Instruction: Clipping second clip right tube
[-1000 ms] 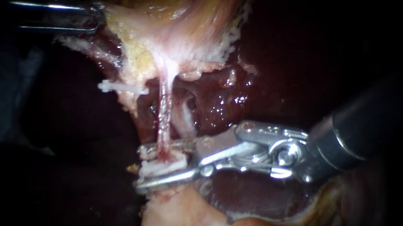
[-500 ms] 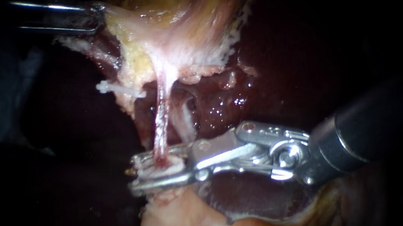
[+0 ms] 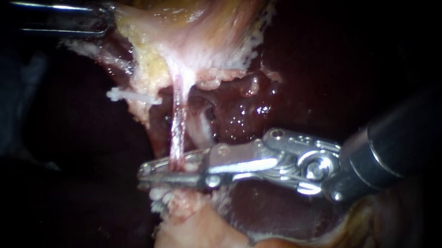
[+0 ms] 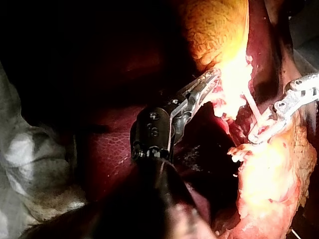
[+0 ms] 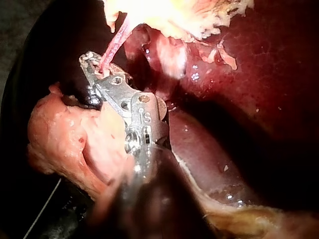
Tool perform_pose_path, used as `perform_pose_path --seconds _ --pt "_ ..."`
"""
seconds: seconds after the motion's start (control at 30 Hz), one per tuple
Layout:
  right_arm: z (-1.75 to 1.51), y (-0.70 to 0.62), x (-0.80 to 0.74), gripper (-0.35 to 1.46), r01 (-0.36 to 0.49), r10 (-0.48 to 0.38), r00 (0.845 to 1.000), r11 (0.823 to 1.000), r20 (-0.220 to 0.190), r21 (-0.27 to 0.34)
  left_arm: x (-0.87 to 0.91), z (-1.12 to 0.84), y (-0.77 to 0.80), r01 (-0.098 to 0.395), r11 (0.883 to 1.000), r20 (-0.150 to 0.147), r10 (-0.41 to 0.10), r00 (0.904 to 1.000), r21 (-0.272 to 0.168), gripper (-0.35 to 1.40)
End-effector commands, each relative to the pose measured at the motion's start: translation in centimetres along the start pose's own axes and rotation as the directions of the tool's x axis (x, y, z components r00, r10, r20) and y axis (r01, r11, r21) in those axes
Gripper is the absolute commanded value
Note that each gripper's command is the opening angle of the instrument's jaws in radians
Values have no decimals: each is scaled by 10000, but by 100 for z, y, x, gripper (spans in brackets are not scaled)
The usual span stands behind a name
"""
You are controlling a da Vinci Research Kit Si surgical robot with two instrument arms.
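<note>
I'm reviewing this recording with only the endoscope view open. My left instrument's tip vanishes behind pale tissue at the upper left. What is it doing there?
Observer: The left wrist view shows the left instrument with its end effector shut on the edge of the pale yellow tissue.
Operator: And the dark area beside its shaft?
Observer: Dark red liver surface lies alongside the shaft there.
Operator: Far side of the right jaws?
Observer: In the left wrist view, the right instrument has its jaws shut on the tube, reaching past it.
</note>
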Motion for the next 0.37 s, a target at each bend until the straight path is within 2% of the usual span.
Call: perform_pose_path --seconds 0.03,0.37 --pt "0 0 0 -35 13 -13 10000 10000 11 -25 0 0 0 0 10000 1 0 10000 1 -35" --pt "-1 5 -7 -35 53 -53 10000 10000 21 -55 0 0 0 1 10000 0 -1 10000 3 -35"
